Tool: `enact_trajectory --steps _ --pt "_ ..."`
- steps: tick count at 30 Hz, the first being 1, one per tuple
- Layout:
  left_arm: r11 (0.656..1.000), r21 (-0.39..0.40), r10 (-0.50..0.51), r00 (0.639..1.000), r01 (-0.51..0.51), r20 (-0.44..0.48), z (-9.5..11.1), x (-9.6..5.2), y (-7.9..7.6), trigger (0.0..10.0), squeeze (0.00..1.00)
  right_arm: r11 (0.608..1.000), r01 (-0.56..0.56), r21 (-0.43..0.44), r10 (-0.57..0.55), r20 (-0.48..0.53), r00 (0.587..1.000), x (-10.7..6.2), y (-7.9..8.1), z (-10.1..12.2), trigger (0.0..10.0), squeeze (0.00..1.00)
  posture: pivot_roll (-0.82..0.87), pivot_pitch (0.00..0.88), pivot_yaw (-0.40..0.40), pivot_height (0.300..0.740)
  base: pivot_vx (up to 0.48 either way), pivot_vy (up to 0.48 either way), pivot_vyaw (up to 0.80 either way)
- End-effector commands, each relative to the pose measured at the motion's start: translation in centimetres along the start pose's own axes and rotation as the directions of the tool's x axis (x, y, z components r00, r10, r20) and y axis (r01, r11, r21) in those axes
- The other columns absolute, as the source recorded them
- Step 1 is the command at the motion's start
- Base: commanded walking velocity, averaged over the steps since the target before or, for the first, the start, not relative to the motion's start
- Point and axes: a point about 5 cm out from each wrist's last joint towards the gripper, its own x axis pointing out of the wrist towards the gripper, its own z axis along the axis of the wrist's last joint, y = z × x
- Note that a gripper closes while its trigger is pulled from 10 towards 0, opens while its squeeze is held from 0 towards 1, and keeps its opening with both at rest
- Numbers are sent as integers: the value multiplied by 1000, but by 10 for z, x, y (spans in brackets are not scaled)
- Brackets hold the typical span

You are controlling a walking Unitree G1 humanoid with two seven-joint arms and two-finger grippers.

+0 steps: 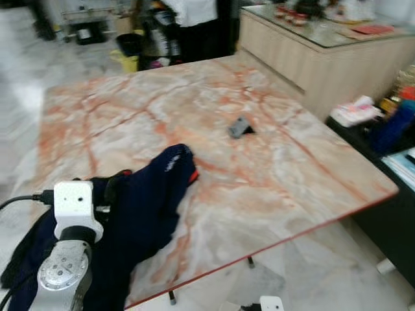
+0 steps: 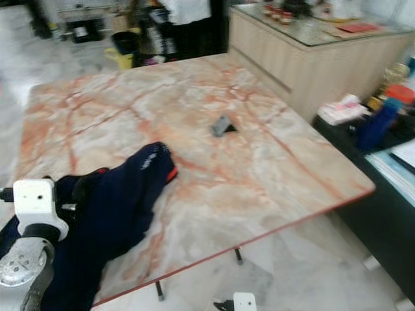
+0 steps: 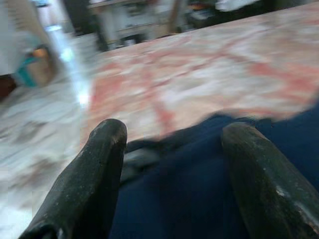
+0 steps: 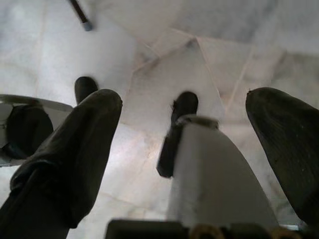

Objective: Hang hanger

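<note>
Left eye view: a pink-veined marble surface (image 1: 272, 175) is seen from above, carrying a dark navy garment (image 1: 139, 214) at about 8 o'clock, bunched on the near left part of the top and draped over the near edge. A trace of red (image 1: 192, 176) is visible at the garment's upper fold; whether a hanger lies within the cloth cannot be told. A small grey object (image 1: 239, 127) rests alone near the centre of the surface, well apart from the garment.

The left arm (image 1: 68, 259) is raised at 7 o'clock, its white wrist housing just beside the garment. In the left wrist view the left end effector (image 3: 172, 169) is released, its two black fingers (image 3: 89, 174) spread with the navy cloth lying between and beneath them; no grasp on the cloth is shown.

In the right wrist view the right end effector (image 4: 184, 149) is directed down at the pale tiled floor (image 4: 164, 59), its fingers parted and nothing held between them; a white part of the robot's own body (image 4: 209, 174) is seen below it.

At 12 o'clock, beyond the surface, a white cloth is draped over a dark piece of furniture. A light wooden counter (image 1: 311, 58) is placed at 1 o'clock, and a dark side table (image 1: 389, 142) bearing a blue bottle (image 1: 392, 126) at 3 o'clock.
</note>
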Motion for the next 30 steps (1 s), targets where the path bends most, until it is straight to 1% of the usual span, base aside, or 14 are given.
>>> enact_trajectory --steps 1,4,30 --pt "1000 8 11 1000 -11 0 -1 -1 2 10000 0 1000 -17 8 17 -13 1000 -1 7 -5 10000 0 99 96 5 740 0 311 531" --pt "1000 3 2 1000 -3 8 1 0 0 10000 0 999 -15 32 16 -13 1000 -1 7 -5 10000 0 97 99 6 740 0 312 177" --pt "1000 -7 -7 1000 7 26 5 3 -1 10000 0 999 -7 40 7 -12 1000 -1 6 -4 10000 0 101 118 2 740 0 315 0"
